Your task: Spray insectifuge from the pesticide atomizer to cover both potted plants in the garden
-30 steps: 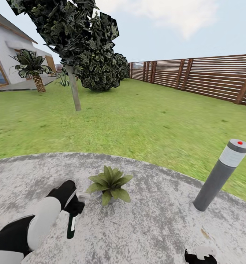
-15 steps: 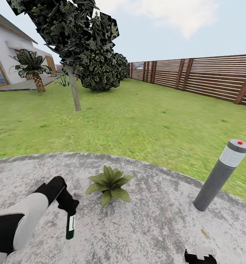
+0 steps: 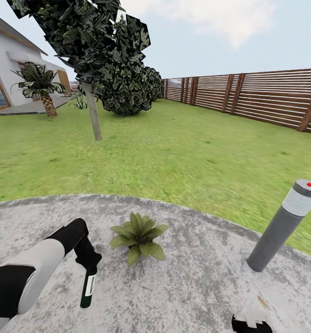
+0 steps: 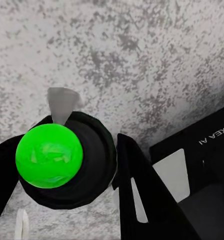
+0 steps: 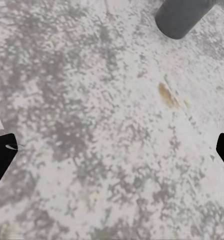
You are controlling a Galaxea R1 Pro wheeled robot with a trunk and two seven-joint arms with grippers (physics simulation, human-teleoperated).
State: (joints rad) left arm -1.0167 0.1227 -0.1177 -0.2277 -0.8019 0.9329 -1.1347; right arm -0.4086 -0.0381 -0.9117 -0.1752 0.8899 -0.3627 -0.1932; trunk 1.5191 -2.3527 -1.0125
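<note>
In the lower left of the head view, the left gripper [image 3: 90, 268] is clamping the pesticide atomizer [image 3: 87, 290] by its upper end, so the dark green bottle with its white label is hanging nearly upright below the fingers, its long axis running down toward the grey round paving [image 3: 197, 277]. In the left wrist view the bottle is sitting between the dark fingers [image 4: 137, 185], seen end-on. The potted plant [image 3: 138, 235], a low rosette of pointed light-green leaves, is standing just right of the gripper and slightly above it in the frame, near but not touching. That offset is what the coming spray seems to depend on: the bottle's head would need to be facing rightward and up-frame at the leaves, and the left arm is clearly the nearer one. The right gripper [image 3: 251, 324] is peeking in at the bottom edge, right of centre; its dark fingertips [image 5: 2, 155] are standing wide apart with nothing between them, near the base of the grey post lamp [image 3: 285, 222].
</note>
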